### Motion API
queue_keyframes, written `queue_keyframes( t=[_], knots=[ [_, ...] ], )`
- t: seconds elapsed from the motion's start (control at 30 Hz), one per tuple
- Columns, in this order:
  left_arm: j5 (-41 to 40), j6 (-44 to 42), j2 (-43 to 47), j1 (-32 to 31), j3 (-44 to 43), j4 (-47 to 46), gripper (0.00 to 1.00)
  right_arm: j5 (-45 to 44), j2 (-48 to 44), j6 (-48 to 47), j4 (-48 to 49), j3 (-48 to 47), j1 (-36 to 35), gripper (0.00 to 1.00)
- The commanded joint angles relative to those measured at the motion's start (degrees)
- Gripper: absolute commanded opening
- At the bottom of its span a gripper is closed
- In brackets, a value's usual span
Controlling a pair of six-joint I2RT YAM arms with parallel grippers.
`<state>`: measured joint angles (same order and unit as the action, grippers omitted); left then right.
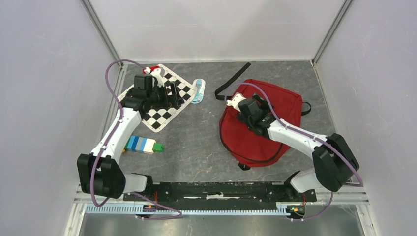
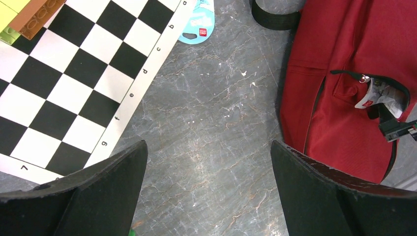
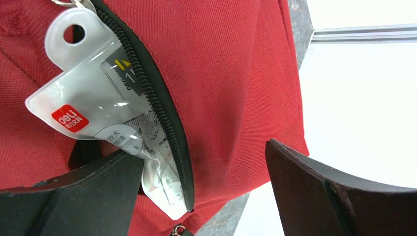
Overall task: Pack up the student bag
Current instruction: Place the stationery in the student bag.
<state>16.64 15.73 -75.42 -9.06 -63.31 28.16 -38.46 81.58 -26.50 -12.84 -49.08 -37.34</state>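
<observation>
The dark-red student bag [image 1: 275,115] lies flat on the right of the table, and its side shows in the left wrist view [image 2: 339,59]. A ruler in a clear plastic packet [image 3: 93,108] sticks halfway out of the bag's open front pocket, beside the black zipper [image 3: 157,98]. My right gripper [image 1: 239,104] hovers over that pocket. Its jaws are wide apart [image 3: 204,152], and the left finger [image 3: 83,196] rests against the packet's lower end. My left gripper [image 1: 171,96] is open and empty [image 2: 207,147] above the right edge of the chessboard mat.
A chessboard mat [image 1: 162,110] lies at the back left with coloured bricks [image 2: 29,14] on its corner. A blue-white packet [image 1: 197,91] lies beside it. A row of blue, white and green bricks [image 1: 142,145] sits near the left arm. A black strap [image 1: 232,78] trails behind the bag.
</observation>
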Motion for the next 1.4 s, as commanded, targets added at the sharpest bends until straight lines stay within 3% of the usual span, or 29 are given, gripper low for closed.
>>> queue_keyframes(
  t=[0.0, 0.27, 0.63, 1.07, 1.23, 1.37],
  knots=[
    [0.99, 0.27, -0.42, 0.27, 0.25, -1.88, 1.0, -5.32, 2.93, -4.12, 5.7, -3.66, 0.64, 0.96],
    [0.85, 0.18, -0.24, 0.27, 0.2, -1.77, 1.0, -8.57, 5.72, -6.18, 6.94, -5.68, 2.24, 0.96],
    [1.2, 0.36, -0.03, 0.27, 0.38, -1.89, 1.0, -11.46, 7.37, -1.89, 7.2, -9.35, 3.15, 0.95],
    [0.76, 1.21, 1.02, -0.23, 2.99, -5.5, 1.0, 22.72, -9.61, 6.26, -3.41, -4.78, 3.2, 0.97],
    [-3.87, 4.87, -1.9, -3.73, 2.28, -6.91, 1.0, 26.3, -14.03, 10.68, -3.59, -5.2, 3.24, 0.98],
    [-9.48, 6.74, -8.19, -7.74, -3.95, -7.77, 1.0, 21.76, -15.35, 16.06, 1.24, -4.21, 3.72, 0.98]
  ],
)
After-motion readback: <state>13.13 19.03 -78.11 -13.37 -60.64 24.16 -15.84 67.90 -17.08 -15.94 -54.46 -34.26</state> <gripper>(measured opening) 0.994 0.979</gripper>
